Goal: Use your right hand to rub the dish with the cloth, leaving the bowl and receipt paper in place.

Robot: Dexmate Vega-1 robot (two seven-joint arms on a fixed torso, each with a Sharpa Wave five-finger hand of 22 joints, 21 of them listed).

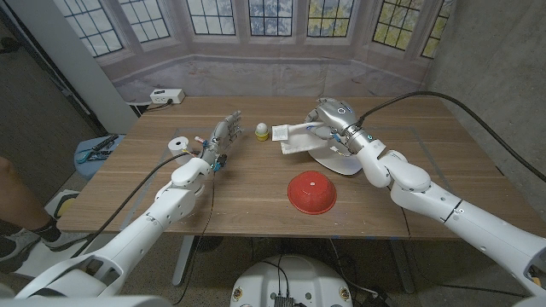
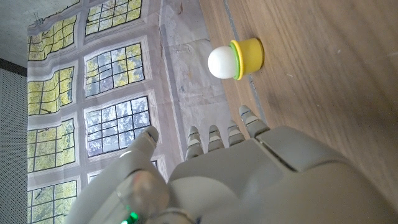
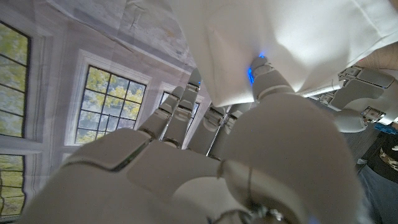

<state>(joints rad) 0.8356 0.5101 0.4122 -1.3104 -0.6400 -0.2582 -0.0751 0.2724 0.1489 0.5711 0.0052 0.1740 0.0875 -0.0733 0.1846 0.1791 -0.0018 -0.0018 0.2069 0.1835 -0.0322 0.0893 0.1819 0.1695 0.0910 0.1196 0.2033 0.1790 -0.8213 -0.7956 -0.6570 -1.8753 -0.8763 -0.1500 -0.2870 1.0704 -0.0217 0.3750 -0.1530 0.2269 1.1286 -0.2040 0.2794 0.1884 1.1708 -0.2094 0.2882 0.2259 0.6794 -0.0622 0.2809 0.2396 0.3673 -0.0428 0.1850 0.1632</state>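
Note:
A white dish (image 1: 338, 161) lies on the wooden table right of centre. My right hand (image 1: 334, 118) hovers over its far rim and grips a white cloth (image 1: 295, 141), which hangs off toward the dish's left side. In the right wrist view the cloth (image 3: 298, 43) is bunched in my fingers (image 3: 186, 115). A red bowl (image 1: 311, 194) sits upside down in front of the dish. A roll of receipt paper (image 1: 178, 144) stands at the left. My left hand (image 1: 222, 139) stands beside the roll with fingers apart, holding nothing; it appears again (image 2: 249, 174) in the left wrist view.
A small yellow cup with a white ball (image 1: 262, 131) (image 2: 239, 59) stands between my two hands. A white power strip (image 1: 166, 96) lies at the table's far edge. A person's leg and shoe (image 1: 17, 230) show at the left edge.

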